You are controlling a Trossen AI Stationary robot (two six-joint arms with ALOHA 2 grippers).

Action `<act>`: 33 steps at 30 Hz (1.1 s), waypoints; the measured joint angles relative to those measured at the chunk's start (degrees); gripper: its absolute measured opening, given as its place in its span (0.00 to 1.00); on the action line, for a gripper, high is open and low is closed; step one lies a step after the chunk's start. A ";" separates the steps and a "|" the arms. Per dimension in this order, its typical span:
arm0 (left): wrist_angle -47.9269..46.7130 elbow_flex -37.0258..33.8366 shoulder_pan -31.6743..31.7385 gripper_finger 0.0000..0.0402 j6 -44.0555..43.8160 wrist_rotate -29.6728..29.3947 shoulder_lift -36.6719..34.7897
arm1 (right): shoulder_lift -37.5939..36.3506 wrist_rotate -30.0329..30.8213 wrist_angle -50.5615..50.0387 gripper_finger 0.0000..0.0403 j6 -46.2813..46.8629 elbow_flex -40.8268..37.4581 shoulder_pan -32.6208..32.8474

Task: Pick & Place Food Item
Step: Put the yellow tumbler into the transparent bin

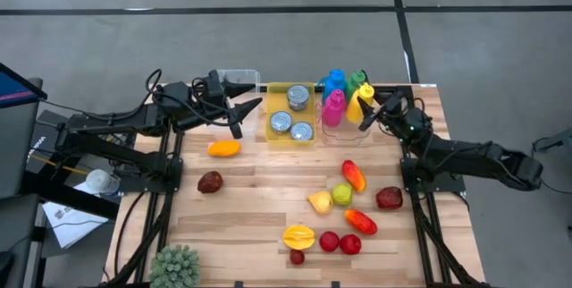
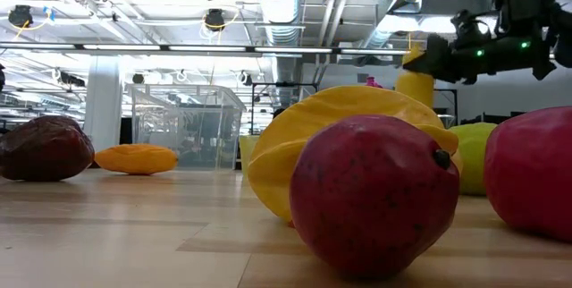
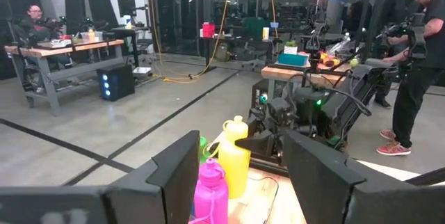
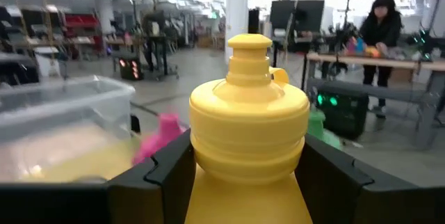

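High view: we count four plastic bottles, three metal cans (image 1: pixel 291 120) in yellow bin. Right gripper (image 4: pixel 236 172) half open around yellow plastic bottle (image 4: pixel 248 137) there. Left gripper (image 1: pixel 243 107) half open, empty, nearby.

Two dark jointed arms carry looping black cables; the right gripper (image 2: pixel 435 58) is matte black, with green lights glowing behind it.
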 joint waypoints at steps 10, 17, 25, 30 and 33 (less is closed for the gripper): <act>0.00 0.00 -0.01 0.48 0.00 -0.54 0.00 | 11.90 -0.07 8.57 0.53 -0.04 0.00 -1.38; 0.00 0.00 0.01 0.48 -0.02 -0.59 0.00 | 20.95 0.00 15.07 0.53 -0.05 0.02 -1.38; 0.00 0.00 0.00 0.48 -0.02 -0.59 0.00 | 26.02 0.04 17.68 0.54 1.16 0.15 -1.75; -0.02 0.00 -0.01 0.48 -0.02 -0.59 0.00 | 26.37 0.02 18.22 0.58 2.14 0.20 -1.75; -0.02 0.00 0.01 0.48 -0.02 -0.59 0.00 | 25.33 0.01 17.38 0.64 3.64 0.09 -1.74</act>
